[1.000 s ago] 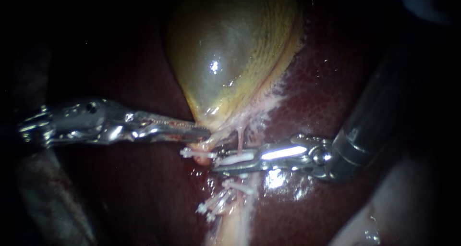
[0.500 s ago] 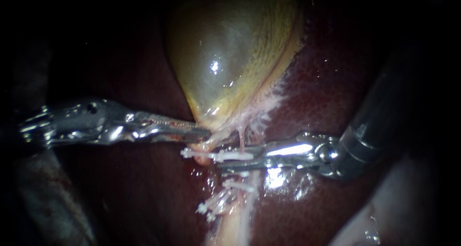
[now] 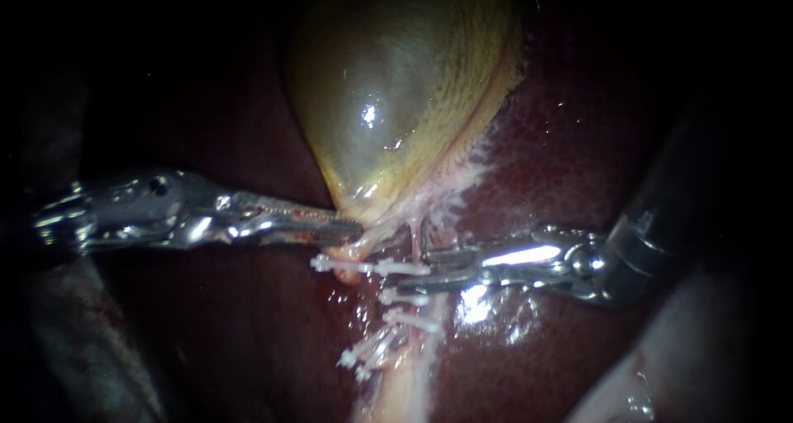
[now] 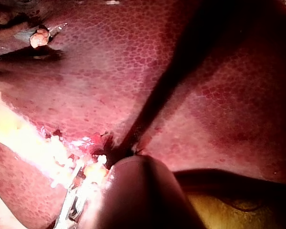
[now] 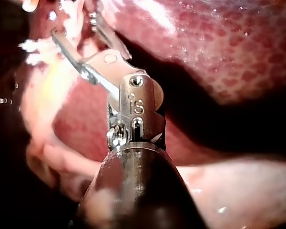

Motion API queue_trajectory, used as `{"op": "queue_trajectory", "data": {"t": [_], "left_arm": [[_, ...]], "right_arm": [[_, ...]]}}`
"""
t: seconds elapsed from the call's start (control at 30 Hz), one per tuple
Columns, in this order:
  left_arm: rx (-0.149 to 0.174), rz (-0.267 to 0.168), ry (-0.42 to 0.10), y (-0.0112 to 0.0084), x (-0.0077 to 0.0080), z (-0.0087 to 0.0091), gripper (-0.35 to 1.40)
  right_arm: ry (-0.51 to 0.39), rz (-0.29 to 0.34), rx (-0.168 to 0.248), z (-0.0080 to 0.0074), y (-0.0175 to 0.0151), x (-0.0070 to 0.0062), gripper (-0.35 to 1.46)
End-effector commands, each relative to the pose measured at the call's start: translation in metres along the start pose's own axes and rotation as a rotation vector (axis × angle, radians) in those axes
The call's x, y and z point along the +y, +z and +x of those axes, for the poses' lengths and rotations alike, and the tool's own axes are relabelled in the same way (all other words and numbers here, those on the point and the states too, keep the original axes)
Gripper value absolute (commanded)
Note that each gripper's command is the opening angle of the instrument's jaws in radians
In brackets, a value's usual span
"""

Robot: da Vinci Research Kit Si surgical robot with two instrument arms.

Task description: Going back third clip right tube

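Our right instrument (image 3: 411, 270) has drawn back rightward off the white clip (image 3: 372, 266), which sits across the tube (image 3: 413, 237) under the gallbladder (image 3: 396, 101); its jaws gape empty, our left instrument (image 3: 355, 231) grips the gallbladder's neck, and we judge only further retreat remains.

Clips (image 3: 376, 268) below gallbladder (image 3: 396, 92), liver (image 3: 570, 159) behind
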Motion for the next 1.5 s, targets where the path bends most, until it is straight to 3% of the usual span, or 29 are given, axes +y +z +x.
{"op": "queue_trajectory", "data": {"t": [0.03,0.27,0.4,0.57,0.7,1.1,1.5], "left_arm": [[0.0,0.0,0.0,0.0,0.0,0.0,-0.35],[0.0,0.0,0.0,0.0,0.0,0.0,-0.35],[0.0,0.0,0.0,0.0,0.0,0.0,-0.35],[0.0,0.0,0.0,0.0,0.0,0.0001,-0.35],[0.0,0.0,0.0,0.0001,0.0,0.0001,-0.35],[0.0,0.003,-0.006,0.0007,-0.0002,0.0001,-0.35],[0.001,0.004,-0.002,0.0046,-0.0002,-0.0006,-0.35]], "right_arm": [[-0.004,-0.001,0.001,0.0,-0.0003,-0.0001,0.39],[-0.02,-0.008,0.01,0.0006,-0.003,-0.0011,0.4],[-0.045,0.029,0.064,0.0012,-0.0049,-0.0019,0.4],[-0.11,0.041,0.095,0.0018,-0.0075,-0.0025,0.39],[-0.151,0.029,0.112,0.0018,-0.0096,-0.0023,0.39],[-0.201,0.011,0.113,0.0014,-0.0112,-0.0016,0.37],[-0.219,0.011,0.111,0.0013,-0.011,-0.0016,0.36]]}}
